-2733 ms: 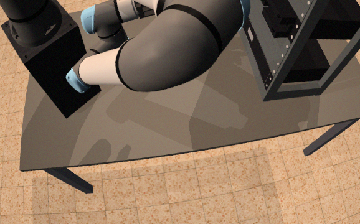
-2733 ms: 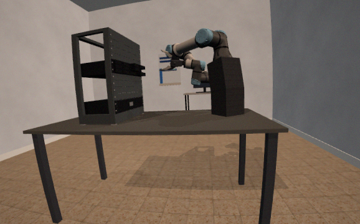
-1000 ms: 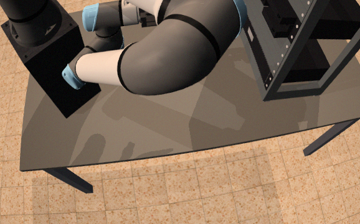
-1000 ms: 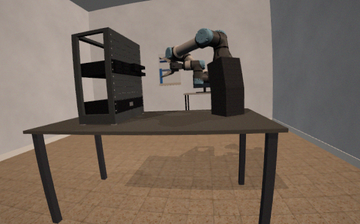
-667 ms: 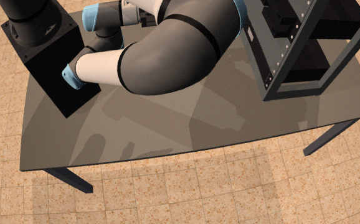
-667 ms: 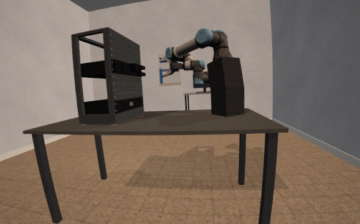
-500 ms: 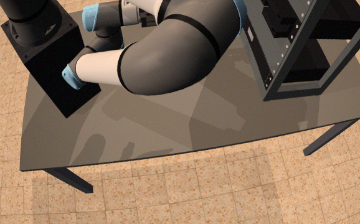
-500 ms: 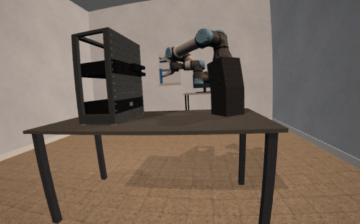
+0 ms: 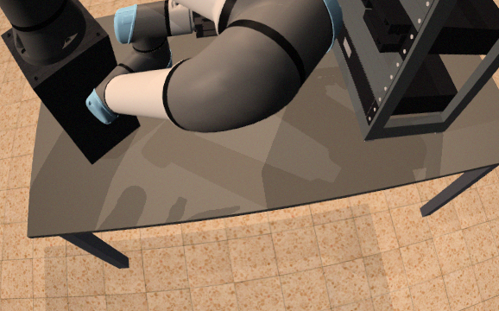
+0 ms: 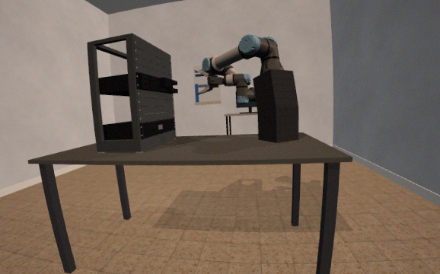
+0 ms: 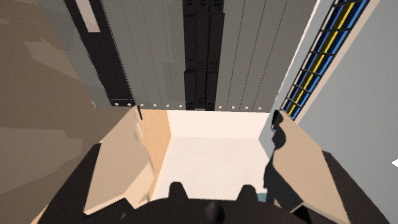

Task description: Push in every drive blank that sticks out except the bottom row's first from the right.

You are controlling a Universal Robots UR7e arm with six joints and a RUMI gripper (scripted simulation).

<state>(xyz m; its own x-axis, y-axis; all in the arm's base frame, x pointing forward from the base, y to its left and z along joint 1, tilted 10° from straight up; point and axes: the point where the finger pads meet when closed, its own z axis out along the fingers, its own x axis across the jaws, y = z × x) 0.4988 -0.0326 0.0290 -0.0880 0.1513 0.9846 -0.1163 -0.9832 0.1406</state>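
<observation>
The dark grey rack stands on the left part of the table; it also shows at the upper right of the top view. A band of black drive blanks crosses its front at mid height, and some stick out past the front face. In the wrist view the blanks run as a dark strip down the grey front. My gripper is open and empty, in the air to the right of the rack's front and apart from it. Its two tan fingers frame the wrist view.
The arm's black pedestal stands on the right part of the table. A second black unit sits low in the rack. The arm's elbow hides much of the table's back in the top view.
</observation>
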